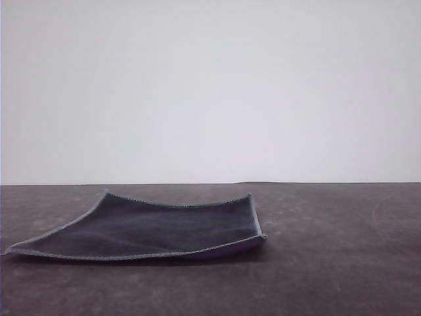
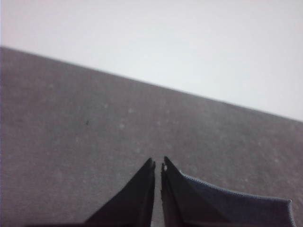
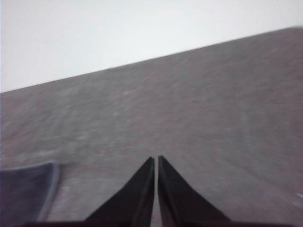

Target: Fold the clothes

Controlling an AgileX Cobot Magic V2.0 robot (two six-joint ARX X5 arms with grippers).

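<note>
Cloth (image 1: 158, 230) is lying spread on the dark table (image 1: 329, 263), left of centre in the front view, charcoal face up, light grey stitched edging running round it. It's not sitting fully flat: the right edge is curling up a little and a thin strip of purple underside is showing along the near right corner. The far edge is dipping slightly in the middle, and the near left corner is tapering out to a point towards the table's left side. A plain pale wall is standing behind the table. Left gripper (image 2: 158, 165) is showing in its wrist view with fingertips pressed almost together, only a hairline slit between them, nothing between the jaws; it's sitting over bare table with a cloth corner (image 2: 236, 208) just beside it, and whether it is touching the cloth I can't tell. Right gripper (image 3: 155, 159) is likewise clenched to a thin slit, gripping nothing, positioned above bare table with the cloth's edge (image 3: 28, 189) near it but apart. Right wrist view is a bit blurred.
</note>
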